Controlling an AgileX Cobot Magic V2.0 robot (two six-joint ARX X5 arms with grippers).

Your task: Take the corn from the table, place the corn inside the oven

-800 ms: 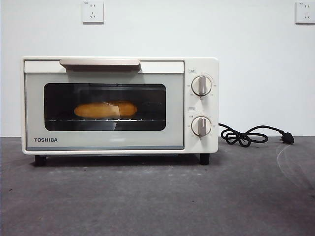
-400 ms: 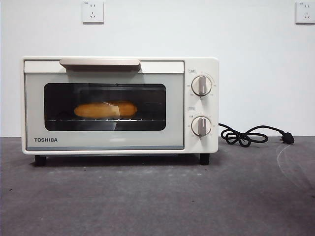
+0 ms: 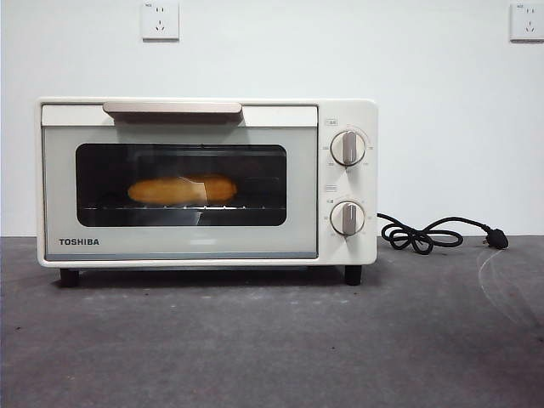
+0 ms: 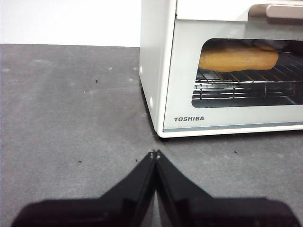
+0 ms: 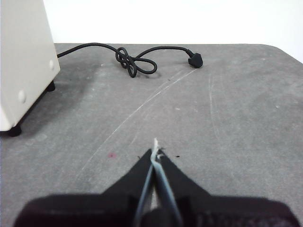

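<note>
The corn [image 3: 182,189] lies on the wire rack inside the cream-white oven [image 3: 208,181], seen through the dark glass of its closed door. The left wrist view shows the same corn [image 4: 238,57] behind the oven [image 4: 161,71] window. My left gripper [image 4: 154,153] is shut and empty, low over the table [image 4: 71,118] in front of the oven's left corner. Off to the oven's right, my right gripper [image 5: 155,152] is shut with nothing in it, over bare table [image 5: 227,118]. Neither arm appears in the front view.
A black power cord [image 3: 425,235] with its plug [image 3: 497,240] lies coiled on the table right of the oven, also the cord [image 5: 135,59] in the right wrist view. Two wall sockets [image 3: 160,20] sit high on the white wall.
</note>
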